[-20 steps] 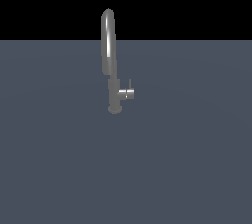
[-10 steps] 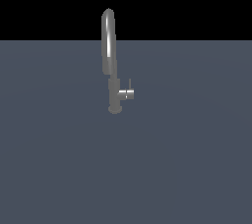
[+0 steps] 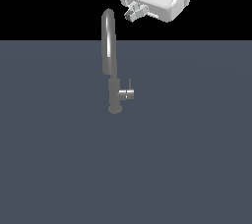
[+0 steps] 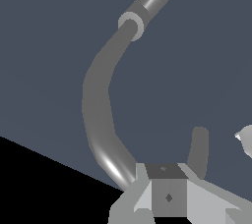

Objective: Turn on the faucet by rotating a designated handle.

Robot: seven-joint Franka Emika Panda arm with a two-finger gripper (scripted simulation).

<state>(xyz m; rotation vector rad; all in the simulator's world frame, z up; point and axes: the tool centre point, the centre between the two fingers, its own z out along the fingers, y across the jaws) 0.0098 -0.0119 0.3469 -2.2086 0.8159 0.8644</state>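
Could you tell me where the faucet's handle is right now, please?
In the exterior view, the handle juts toward that view's right from the lower column of the faucet, just above its round base. The gripper is well above it, beside the arched spout.

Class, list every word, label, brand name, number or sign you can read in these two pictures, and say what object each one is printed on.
None: no readable text appears in either view.
The faucet, its handle, the gripper and the grey surface are all plain, with no lettering, numbers or logos.
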